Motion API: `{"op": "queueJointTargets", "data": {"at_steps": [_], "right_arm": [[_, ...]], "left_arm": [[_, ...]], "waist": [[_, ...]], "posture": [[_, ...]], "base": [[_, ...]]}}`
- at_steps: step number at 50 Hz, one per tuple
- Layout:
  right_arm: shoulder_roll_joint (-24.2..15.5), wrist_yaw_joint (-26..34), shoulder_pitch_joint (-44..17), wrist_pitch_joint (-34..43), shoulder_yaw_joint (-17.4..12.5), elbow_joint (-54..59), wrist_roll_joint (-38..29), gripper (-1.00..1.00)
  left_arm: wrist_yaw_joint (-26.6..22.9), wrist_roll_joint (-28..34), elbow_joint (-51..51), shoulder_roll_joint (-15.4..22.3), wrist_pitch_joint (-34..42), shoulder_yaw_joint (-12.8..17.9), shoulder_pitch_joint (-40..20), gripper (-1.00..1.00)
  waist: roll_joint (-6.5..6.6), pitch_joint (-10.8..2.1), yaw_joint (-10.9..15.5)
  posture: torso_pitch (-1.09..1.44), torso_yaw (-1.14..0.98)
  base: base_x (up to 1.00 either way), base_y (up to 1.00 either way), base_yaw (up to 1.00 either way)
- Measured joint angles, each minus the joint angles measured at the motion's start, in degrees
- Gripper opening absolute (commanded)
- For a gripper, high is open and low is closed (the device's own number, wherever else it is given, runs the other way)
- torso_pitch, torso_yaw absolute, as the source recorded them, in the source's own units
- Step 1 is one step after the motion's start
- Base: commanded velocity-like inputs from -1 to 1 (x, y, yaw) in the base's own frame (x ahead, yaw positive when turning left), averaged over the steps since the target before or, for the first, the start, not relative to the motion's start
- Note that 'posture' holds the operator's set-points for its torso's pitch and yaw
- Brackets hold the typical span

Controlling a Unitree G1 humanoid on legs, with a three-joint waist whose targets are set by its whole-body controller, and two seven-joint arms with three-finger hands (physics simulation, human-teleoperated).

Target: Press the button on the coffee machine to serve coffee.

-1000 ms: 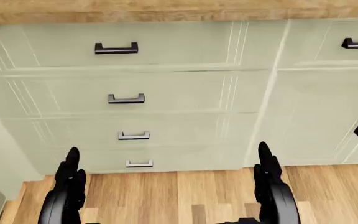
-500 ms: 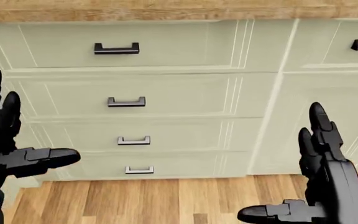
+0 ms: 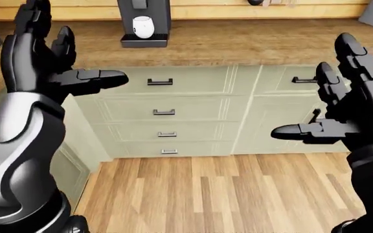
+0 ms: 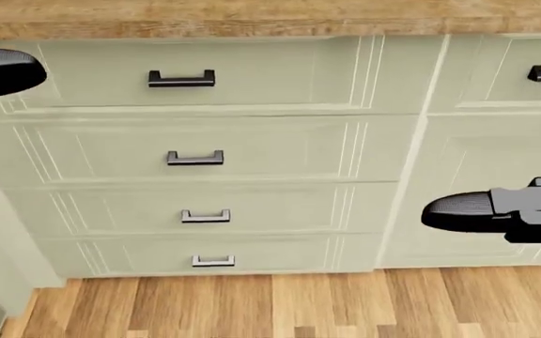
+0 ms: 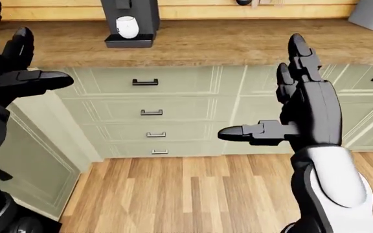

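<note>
Both arms raised, forearms upright, palms turned inward toward each other. Left hand [image 3: 47, 58] at upper left of left-eye view: fingers straight and pointing up, thumb stuck out sideways to the right; released, grasping nothing. Right hand [image 5: 303, 104] mid-right of right-eye view: same pose mirrored, two fingers up, thumb jutting left; released, empty. Well apart from each other, neither touching cabinet or counter.

Coffee machine [image 3: 144, 22] on wooden countertop [image 3: 251, 46] at top of left-eye view, left of centre, top cropped; button not discernible. White cup [image 3: 142, 26] standing on its base tray under the spout. Well beyond both hands.

Below counter: pale green drawer stack [image 4: 252, 151] with four dark bar handles in a column. Wood plank floor [image 3: 225, 194] beneath. Head view angled low: only thumb tips at left and right edges.
</note>
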Motion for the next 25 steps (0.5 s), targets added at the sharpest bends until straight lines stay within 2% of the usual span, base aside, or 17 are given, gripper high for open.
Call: {"op": "queueJointTargets", "data": {"at_steps": [5, 9, 13, 20, 25], "right_arm": [[-2.7, -2.0, -4.3, 4.0, -0.8, -0.6, 3.1, 1.0], [-4.1, -3.6, -6.8, 6.9, -1.5, -0.3, 6.1, 1.0], [-6.4, -4.9, -13.6, 12.2, -2.4, -0.2, 8.1, 1.0], [-9.7, -5.2, -21.6, 18.7, -3.6, -0.8, 10.4, 1.0], [-11.2, -6.8, -24.0, 20.0, -4.8, -0.9, 13.3, 1.0]], "left_arm": [[2.1, -3.5, -0.3, 2.1, 0.8, -0.4, -1.6, 1.0], [3.3, -5.8, 1.5, 3.8, 2.4, -0.3, -4.0, 1.0], [4.5, -7.8, 2.5, 5.7, 2.8, -0.1, -6.1, 1.0], [5.8, -10.6, 2.4, 7.7, 3.3, -0.2, -7.8, 1.0], [6.1, -11.1, 2.1, 7.8, 2.9, -0.7, -6.8, 1.0]], "waist": [[0.04, 0.09, 0.2], [-0.06, 0.7, 0.2], [0.19, 1.01, 0.2], [0.11, 1.25, 0.2], [0.14, 1.47, 0.3]], "posture": [[0.0, 0.0], [0.0, 0.0], [0.0, 0.0], [0.0, 0.0], [0.0, 0.0]], "base": [[0.0, 0.0, 0.0], [0.0, 0.0, 0.0], [0.0, 0.0, 0.0], [0.0, 0.0, 0.0], [0.0, 0.0, 0.0]]}}
